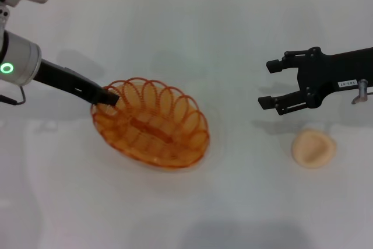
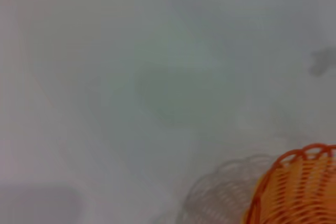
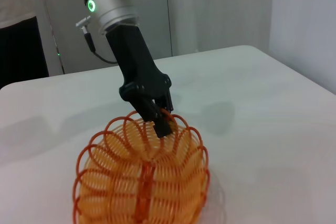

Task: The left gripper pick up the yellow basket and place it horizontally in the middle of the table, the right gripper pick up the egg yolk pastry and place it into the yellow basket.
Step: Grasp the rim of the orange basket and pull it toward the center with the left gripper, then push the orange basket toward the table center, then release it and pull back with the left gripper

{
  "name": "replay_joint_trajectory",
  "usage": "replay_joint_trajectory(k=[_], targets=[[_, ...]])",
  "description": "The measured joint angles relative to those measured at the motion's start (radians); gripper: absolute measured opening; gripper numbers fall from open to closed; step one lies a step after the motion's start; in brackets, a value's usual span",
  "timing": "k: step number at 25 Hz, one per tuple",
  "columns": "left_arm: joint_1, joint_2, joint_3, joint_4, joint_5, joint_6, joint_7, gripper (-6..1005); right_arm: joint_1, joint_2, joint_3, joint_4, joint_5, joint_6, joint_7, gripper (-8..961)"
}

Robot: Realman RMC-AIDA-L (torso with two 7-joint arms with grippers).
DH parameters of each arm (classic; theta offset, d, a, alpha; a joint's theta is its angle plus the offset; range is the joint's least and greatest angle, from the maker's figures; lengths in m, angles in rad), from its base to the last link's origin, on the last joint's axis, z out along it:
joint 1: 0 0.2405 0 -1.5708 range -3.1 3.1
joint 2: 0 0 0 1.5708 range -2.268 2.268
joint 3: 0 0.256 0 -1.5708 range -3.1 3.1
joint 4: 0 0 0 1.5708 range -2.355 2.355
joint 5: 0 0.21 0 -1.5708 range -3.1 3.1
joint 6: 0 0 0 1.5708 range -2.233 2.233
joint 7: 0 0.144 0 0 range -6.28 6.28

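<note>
The yellow basket (image 1: 152, 125) sits on the white table left of centre, its long axis running diagonally. My left gripper (image 1: 108, 97) reaches in from the left and is shut on the basket's far-left rim. The right wrist view shows this grip, with the left gripper (image 3: 159, 120) on the looped rim of the basket (image 3: 140, 182). A part of the basket (image 2: 296, 190) shows in the left wrist view. The egg yolk pastry (image 1: 313, 148) lies on the table at the right. My right gripper (image 1: 266, 83) is open and empty, hovering just above and left of the pastry.
The white table (image 1: 221, 39) stretches between the basket and the pastry. Its far edge meets a wall at the top of the head view. A dark panel and cables (image 3: 26, 45) stand behind the left arm in the right wrist view.
</note>
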Motion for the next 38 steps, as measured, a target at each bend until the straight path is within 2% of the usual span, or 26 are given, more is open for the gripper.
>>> replay_joint_trajectory(k=[6,8,17,22,27,32,38], targets=[[0.025,-0.022,0.0,0.079,-0.049,0.045,-0.14,124,-0.001,0.0,0.002,-0.005,0.003,0.001,-0.01,870],[0.034,-0.028,0.0,0.094,-0.065,0.045,-0.198,93,-0.001,0.001,0.002,-0.007,0.004,0.001,-0.01,869],[0.038,-0.054,0.005,0.089,-0.084,0.018,-0.393,79,-0.002,0.004,0.002,-0.028,0.007,-0.001,-0.011,864],[0.045,-0.067,0.007,0.086,-0.084,-0.031,-0.478,79,-0.025,0.015,0.002,-0.06,0.011,-0.009,-0.031,861],[0.053,-0.068,0.007,0.061,-0.088,-0.069,-0.523,80,-0.031,0.019,0.002,-0.07,0.02,-0.016,-0.043,857],[0.044,-0.084,0.017,0.04,-0.087,-0.075,-0.528,79,-0.026,0.019,0.002,-0.072,0.02,-0.015,-0.044,854],[0.036,-0.092,0.086,0.035,-0.096,-0.093,-0.564,79,-0.024,0.018,0.002,-0.072,0.02,-0.008,-0.045,850]])
